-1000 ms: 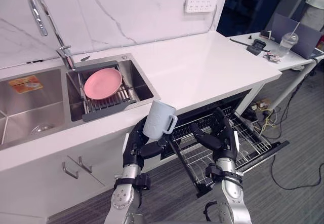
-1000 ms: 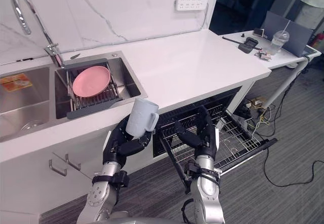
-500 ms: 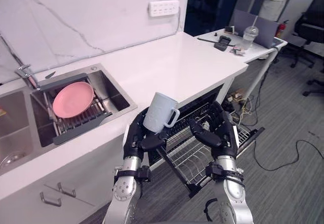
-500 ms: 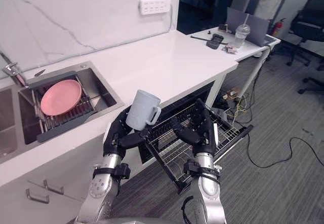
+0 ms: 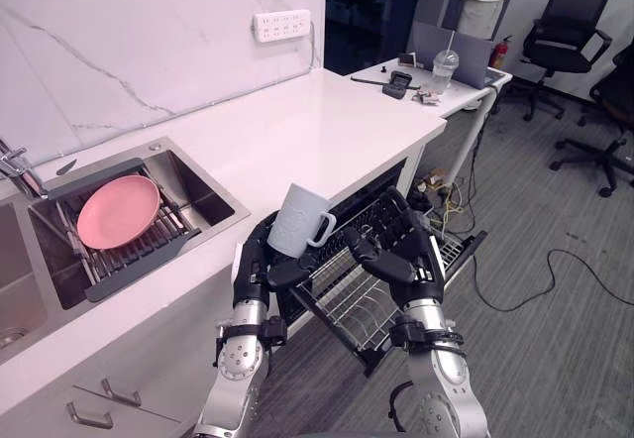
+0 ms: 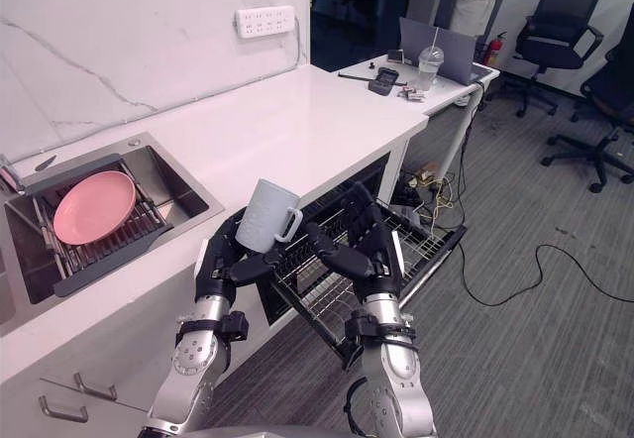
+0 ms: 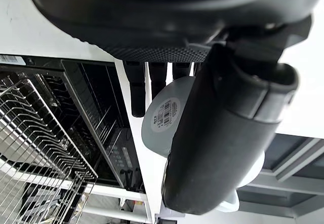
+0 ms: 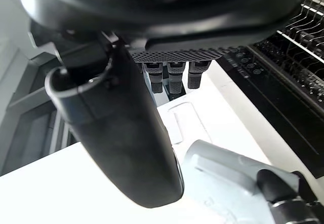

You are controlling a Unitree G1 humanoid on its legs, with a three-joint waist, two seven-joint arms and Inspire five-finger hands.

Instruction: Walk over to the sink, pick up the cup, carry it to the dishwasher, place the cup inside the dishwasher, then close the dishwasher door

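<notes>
Cup (image 5: 297,222) — one, in left robot hand (image 5: 260,266)

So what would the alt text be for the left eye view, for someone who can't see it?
The robot's left hand holds a pale cup near the dishwasher's pulled-out wire rack, its right hand open beside it. A pink plate lies in the sink at left.
</notes>
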